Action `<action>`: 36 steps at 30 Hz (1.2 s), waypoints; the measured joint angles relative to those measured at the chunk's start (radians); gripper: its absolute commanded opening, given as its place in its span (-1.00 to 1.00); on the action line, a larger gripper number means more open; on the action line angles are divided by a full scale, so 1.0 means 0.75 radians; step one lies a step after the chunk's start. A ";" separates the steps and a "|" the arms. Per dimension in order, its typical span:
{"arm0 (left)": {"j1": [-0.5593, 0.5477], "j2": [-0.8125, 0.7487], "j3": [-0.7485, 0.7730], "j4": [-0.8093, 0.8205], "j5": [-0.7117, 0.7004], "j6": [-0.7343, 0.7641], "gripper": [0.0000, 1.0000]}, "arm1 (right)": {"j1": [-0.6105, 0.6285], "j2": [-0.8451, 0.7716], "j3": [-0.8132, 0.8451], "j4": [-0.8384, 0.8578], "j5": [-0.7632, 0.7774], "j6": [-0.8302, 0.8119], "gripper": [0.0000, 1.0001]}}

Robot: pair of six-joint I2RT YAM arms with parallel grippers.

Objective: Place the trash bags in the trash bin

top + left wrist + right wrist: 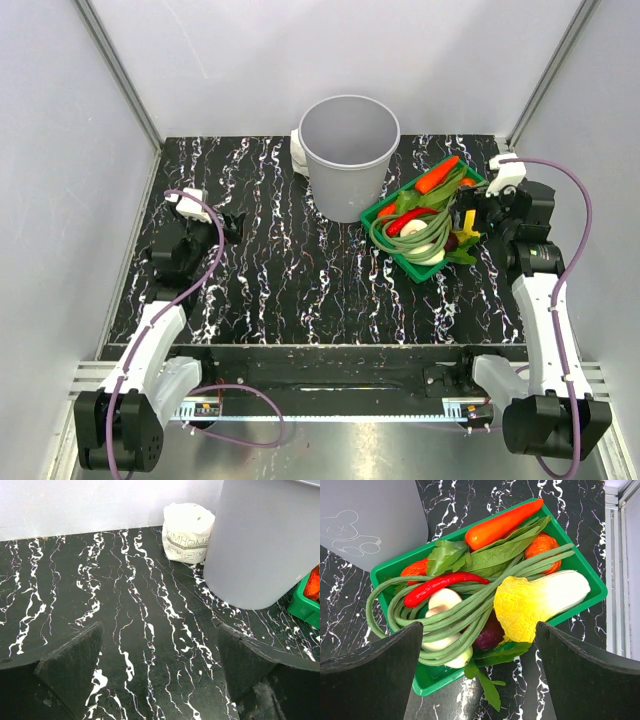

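Left jaws: spread wide, holding nothing, raised over the left side of the desk [285, 275]; black pads [70, 667] in both lower corners of the left wrist view, with veined desk top between them.
Left arm [150, 345]: stretched from the near-left base toward the far side, its front end turned toward the bin.
Desk surface: black, marbled with white veins.
White roll [186, 532]: small and wrapped, printed KIMHOME, at the far edge just behind and left of the bin; partly hidden by the bin's wall, contact impossible to tell.
Trash bin [345, 190]: upright at the far middle of the desk, tallest thing there. Plain light-grey plastic, round, slightly narrower at the foot, matte and smooth, mouth open upward with a thin rolled rim. Faint outline of a bear-like figure on the wall in the right wrist view [350, 532].
Green basket [427, 682]: rectangular, set at an angle just right of the bin, near its foot; heaped with an orange carrot [502, 522], a red chilli [440, 585], long green beans [470, 610] and a yellow-white cabbage [535, 602].
Right jaws: spread wide, clamped on nothing, hanging above the basket, pads [375, 675] framing the vegetables.
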 measured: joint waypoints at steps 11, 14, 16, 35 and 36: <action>0.000 0.000 0.028 -0.046 -0.025 0.008 0.98 | 0.001 -0.007 0.001 -0.011 0.008 0.001 0.99; 0.000 0.001 0.069 -0.092 -0.042 0.017 0.98 | 0.001 -0.004 0.011 -0.040 0.003 0.001 0.99; 0.000 0.003 0.110 -0.136 -0.058 0.025 0.98 | 0.001 0.005 0.034 -0.066 0.002 0.000 0.99; 0.000 0.256 0.622 -0.654 -0.068 0.192 0.98 | 0.002 0.221 0.364 -0.270 0.002 0.004 0.95; 0.000 0.256 0.622 -0.669 -0.068 0.203 0.98 | 0.002 0.245 0.418 -0.292 -0.018 0.000 0.89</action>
